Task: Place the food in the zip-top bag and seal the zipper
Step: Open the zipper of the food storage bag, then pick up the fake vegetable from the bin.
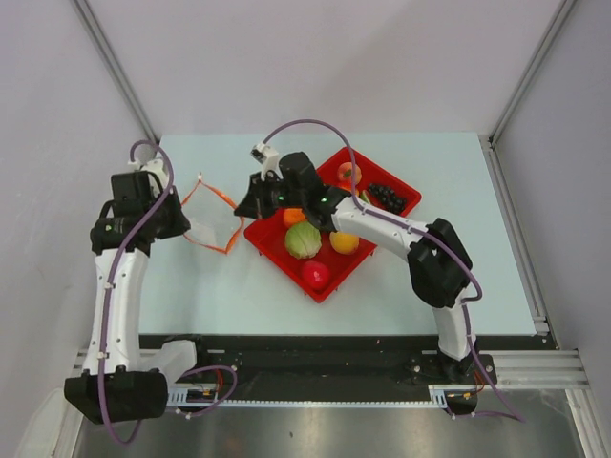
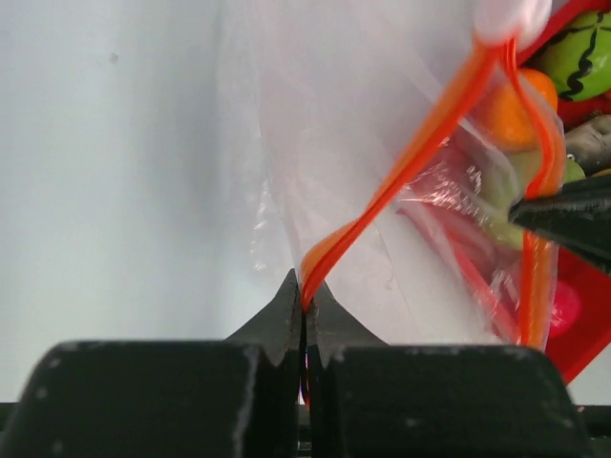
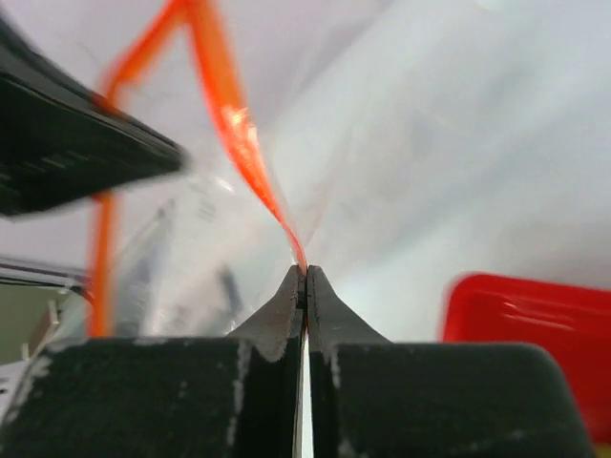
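left fingers (image 2: 277,322): clamped on zipper (image 2: 434,129) | right fingers (image 3: 282,315): clamped on zipper

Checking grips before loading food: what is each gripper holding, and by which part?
The left gripper and the right gripper each pinch the zip-top bag by its orange-red zipper strip, at separate spots.
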`<action>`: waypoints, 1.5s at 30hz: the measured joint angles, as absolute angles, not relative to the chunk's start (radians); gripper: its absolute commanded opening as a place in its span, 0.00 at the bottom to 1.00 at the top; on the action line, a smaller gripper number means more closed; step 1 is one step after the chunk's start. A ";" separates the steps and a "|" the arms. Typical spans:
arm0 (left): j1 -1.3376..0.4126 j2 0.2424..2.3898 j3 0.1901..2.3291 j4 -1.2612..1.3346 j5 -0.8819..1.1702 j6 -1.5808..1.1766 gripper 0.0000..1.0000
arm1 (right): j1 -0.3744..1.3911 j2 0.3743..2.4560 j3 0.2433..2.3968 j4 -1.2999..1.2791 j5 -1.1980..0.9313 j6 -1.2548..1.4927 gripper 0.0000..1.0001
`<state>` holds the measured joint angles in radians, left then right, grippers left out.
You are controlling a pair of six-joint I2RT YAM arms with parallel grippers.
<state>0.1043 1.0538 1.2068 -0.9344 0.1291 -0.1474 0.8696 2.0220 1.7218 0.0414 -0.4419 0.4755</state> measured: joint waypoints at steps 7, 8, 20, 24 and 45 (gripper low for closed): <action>0.112 1.083 1.281 -0.947 0.159 -0.102 0.00 | 0.763 2.011 1.640 0.026 -0.460 0.377 0.00; 0.104 1.097 1.281 -0.949 0.164 -0.099 0.00 | 0.758 2.011 1.639 0.025 -0.462 0.365 0.00; -0.024 1.202 1.211 -0.876 0.123 -0.122 0.00 | 0.771 2.010 1.639 0.003 -0.535 0.269 0.56; -0.040 1.252 1.197 -0.865 0.111 -0.144 0.00 | 0.759 1.997 1.638 -0.035 -0.557 0.241 0.79; -0.092 1.304 1.197 -0.831 0.097 -0.184 0.07 | 0.715 1.831 1.510 -0.419 -0.336 -0.192 1.00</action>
